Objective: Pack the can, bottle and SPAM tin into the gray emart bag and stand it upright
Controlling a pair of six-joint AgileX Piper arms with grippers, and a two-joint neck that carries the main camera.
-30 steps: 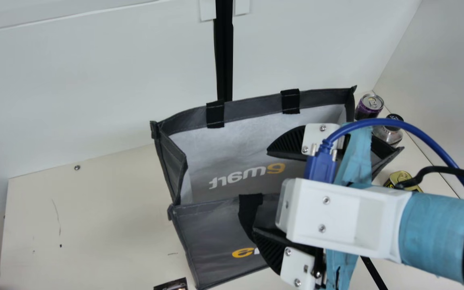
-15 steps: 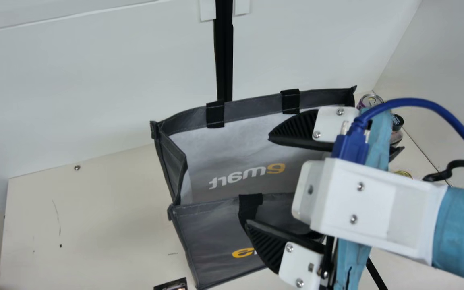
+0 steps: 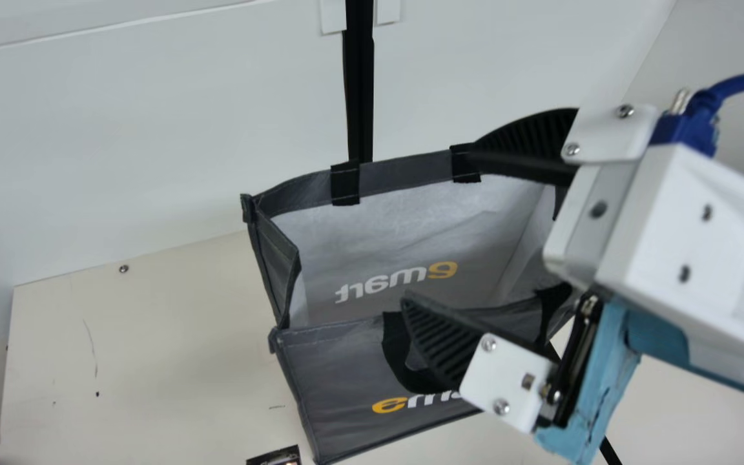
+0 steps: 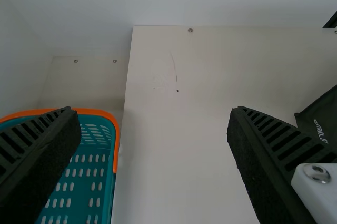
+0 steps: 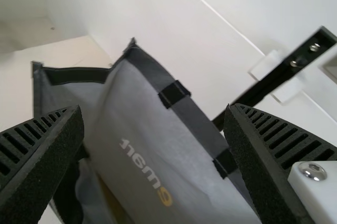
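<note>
The gray emart bag (image 3: 346, 381) stands with its mouth spread wide at the table's middle in the main view, its front panel leaning outward. Over the bag's right part, my right gripper (image 3: 440, 223) is open, one finger by the rear rim and the other above the front handle. In the right wrist view the bag (image 5: 142, 145) lies beyond my right gripper (image 5: 155, 145), whose fingers hold nothing. My left gripper (image 4: 150, 139) is open and empty over the table's left side, with a corner of the bag (image 4: 321, 118) farther off.
A teal basket with an orange rim (image 4: 84, 112) stands beside the cream table (image 3: 152, 361). A small dark object (image 3: 275, 457) lies at the main view's bottom edge. A black post (image 3: 360, 84) rises behind the bag.
My right gripper has drawn back toward the right and turned, its fingers spreading wider. Its arm now covers the can, bottle and tin seen earlier at the right. The bag has not moved.
</note>
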